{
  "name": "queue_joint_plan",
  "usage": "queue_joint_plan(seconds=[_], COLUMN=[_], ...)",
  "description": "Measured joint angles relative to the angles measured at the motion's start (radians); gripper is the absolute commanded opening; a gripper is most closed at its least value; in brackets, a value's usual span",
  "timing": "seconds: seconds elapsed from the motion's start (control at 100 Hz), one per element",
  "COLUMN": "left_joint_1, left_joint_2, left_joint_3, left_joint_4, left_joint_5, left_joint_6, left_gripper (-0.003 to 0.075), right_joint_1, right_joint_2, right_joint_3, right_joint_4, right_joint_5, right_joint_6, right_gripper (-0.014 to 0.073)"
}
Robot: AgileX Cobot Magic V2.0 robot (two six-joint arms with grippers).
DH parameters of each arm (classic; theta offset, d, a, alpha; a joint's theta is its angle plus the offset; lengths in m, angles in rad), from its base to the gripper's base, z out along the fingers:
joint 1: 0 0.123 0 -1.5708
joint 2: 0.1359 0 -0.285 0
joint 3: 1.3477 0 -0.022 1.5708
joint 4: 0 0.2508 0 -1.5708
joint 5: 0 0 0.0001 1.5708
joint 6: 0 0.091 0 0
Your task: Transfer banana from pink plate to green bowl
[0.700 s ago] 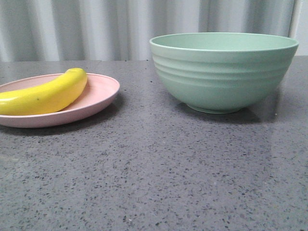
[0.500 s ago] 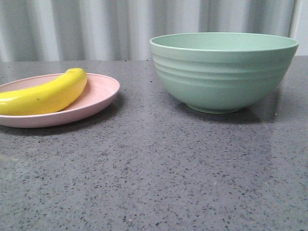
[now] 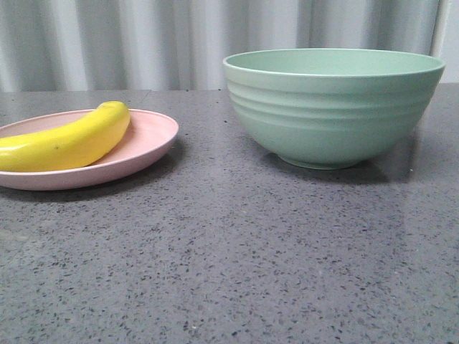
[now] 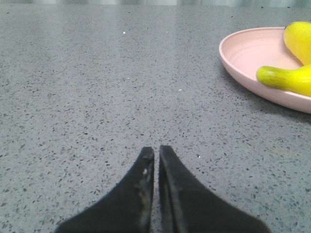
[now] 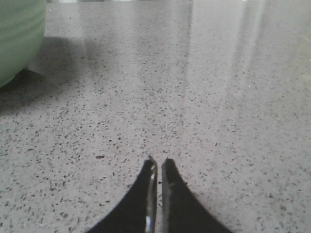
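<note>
The yellow banana (image 3: 68,141) lies on the pink plate (image 3: 147,140) at the left of the table. The green bowl (image 3: 332,106) stands upright to the right of the plate, apart from it. In the left wrist view the plate (image 4: 245,53) and the banana (image 4: 286,80) show off to one side, well away from my left gripper (image 4: 156,150), which is shut and empty over bare table. In the right wrist view my right gripper (image 5: 158,161) is shut and empty, with the bowl's side (image 5: 19,34) at the frame's edge. Neither gripper shows in the front view.
A grey speckled stone table (image 3: 237,251) carries everything. A pale corrugated wall (image 3: 143,43) runs behind the table.
</note>
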Motion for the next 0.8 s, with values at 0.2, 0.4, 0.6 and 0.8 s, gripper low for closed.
queue_joint_plan(seconds=[0.2,0.4,0.6,0.8], left_joint_1=[0.000,0.000,0.000,0.000], left_joint_2=[0.000,0.000,0.000,0.000], left_joint_3=[0.000,0.000,0.000,0.000], left_joint_4=[0.000,0.000,0.000,0.000], left_joint_5=[0.000,-0.013,-0.030,-0.068], left_joint_6=[0.000,0.000,0.000,0.000], left_gripper=[-0.0019,-0.0019,-0.0019,-0.0019], right_joint_1=[0.000,0.000,0.000,0.000], right_joint_2=[0.000,0.000,0.000,0.000], right_joint_3=[0.000,0.000,0.000,0.000], right_joint_4=[0.000,0.000,0.000,0.000], right_joint_5=[0.000,0.000,-0.013,-0.107], right_joint_6=[0.000,0.000,0.000,0.000], right_gripper=[-0.0080,-0.0079,-0.0080,-0.0080])
